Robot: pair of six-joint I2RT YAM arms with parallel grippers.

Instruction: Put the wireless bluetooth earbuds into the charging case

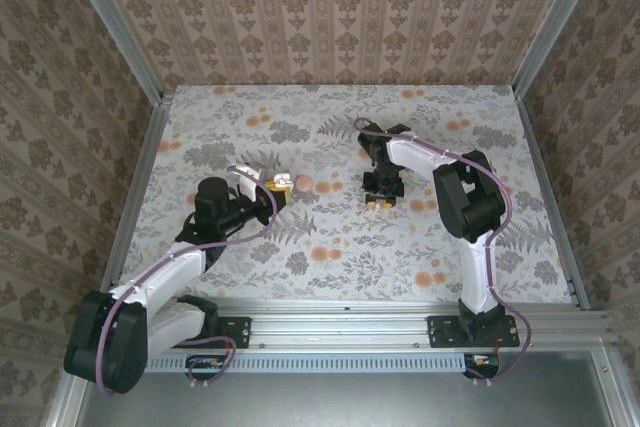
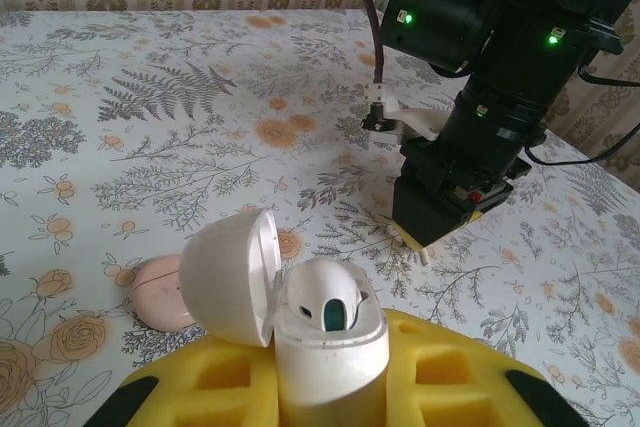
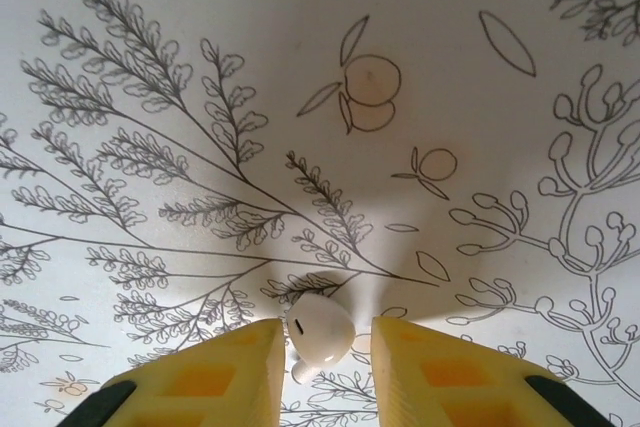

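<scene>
Floral-print tabletop [image 1: 330, 242] under patterned walls, and you're about halfway, by my read. Your left gripper [image 1: 268, 188] is clamped on the white charging case [image 2: 330, 357], which stands upright between the yellow foam pads [image 2: 450, 377] at the bottom centre of the left wrist view. Its lid [image 2: 235, 277] is flipped open to the left. One earbud [image 2: 326, 304] looks seated in the case's well, white with a dark spot showing.

Now the second earbud [image 3: 320, 330]: it sits low centre in the right wrist view, between the right gripper's [image 3: 325, 372] yellow fingers [image 3: 225, 377]. It touches the left-hand finger in that frame, with a sliver of gap on the other side. You can't tell from here whether it's truly pinched or only bracketed.

From overhead, that gripper is right of centre, well apart from the case. So what's left is securing this one, carrying it across and seating it.

Count:
- Two earbuds.
- One case.
- One salmon-pink disc [image 2: 165, 292], lying just right of the case from overhead and not part of your job.
</scene>
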